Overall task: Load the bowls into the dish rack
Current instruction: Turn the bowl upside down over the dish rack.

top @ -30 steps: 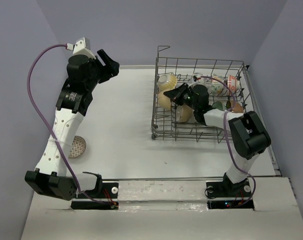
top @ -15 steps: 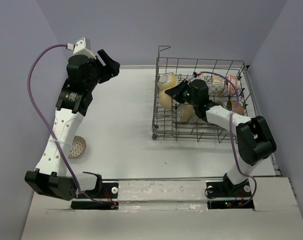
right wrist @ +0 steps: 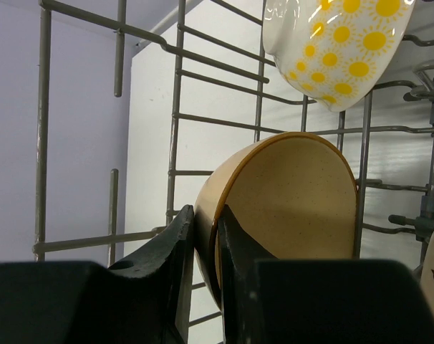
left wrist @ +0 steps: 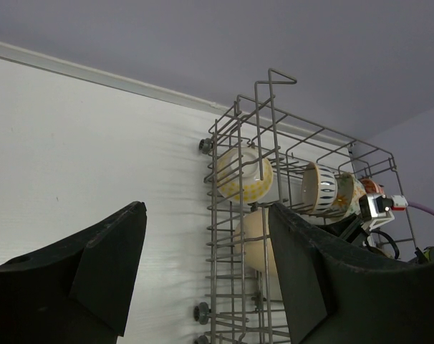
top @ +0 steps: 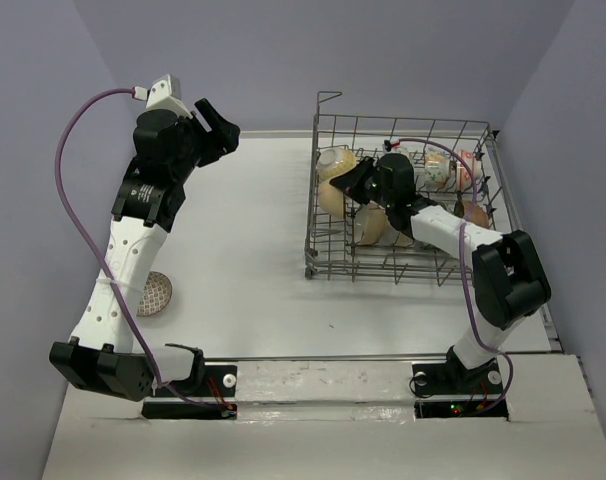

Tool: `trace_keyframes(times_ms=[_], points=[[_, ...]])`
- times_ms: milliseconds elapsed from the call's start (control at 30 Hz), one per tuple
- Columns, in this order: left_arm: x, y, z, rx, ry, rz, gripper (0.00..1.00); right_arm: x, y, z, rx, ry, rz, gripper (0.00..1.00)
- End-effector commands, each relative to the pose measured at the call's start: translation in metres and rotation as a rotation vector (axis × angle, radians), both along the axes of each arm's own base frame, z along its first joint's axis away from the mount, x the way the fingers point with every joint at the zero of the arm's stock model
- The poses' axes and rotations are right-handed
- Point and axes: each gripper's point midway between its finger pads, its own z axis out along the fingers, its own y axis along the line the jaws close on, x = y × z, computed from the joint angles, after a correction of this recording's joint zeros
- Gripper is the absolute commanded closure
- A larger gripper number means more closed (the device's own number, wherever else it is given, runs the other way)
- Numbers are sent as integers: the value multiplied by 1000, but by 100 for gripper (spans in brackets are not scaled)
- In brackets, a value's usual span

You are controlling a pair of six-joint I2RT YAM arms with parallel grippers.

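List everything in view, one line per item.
dish rack: one, grey wire, table's far right
sun-patterned bowl: one, white with yellow suns, rack's far left corner
tan bowl: one, tan, on edge at rack's left side
second tan bowl: one, tan, in rack, nearer the arms
floral bowl: one, cream, rack's far side
red-orange patterned bowl: one, red-orange, rack's far right corner
brown bowl: one, brown, rack's right side
loose patterned bowl: one, reddish pattern, table's near left
table: one, white
left gripper: one, black, open, raised over table's far left
right gripper: one, black, inside rack, shut on the tan bowl's rim
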Motion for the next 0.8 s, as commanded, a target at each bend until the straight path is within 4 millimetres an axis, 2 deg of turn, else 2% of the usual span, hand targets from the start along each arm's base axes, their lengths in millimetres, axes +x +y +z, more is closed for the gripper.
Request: trace_keyframes(times_ms=[0,200,567,767], points=[[-4,2,16,-10,-59,-5,23,35,-58,4,-199,-66,-221,81],[-1,-1,15,-13,-55,-17,23,39,-67,-6,-300,-43,-232,80],[-2,-1,13,-8,-53,-18,22,40,-70,-32,-349,8,-233,81],[-2,0,13,-7,-51,-15,23,40,-71,-39,-347,24,-243,96]])
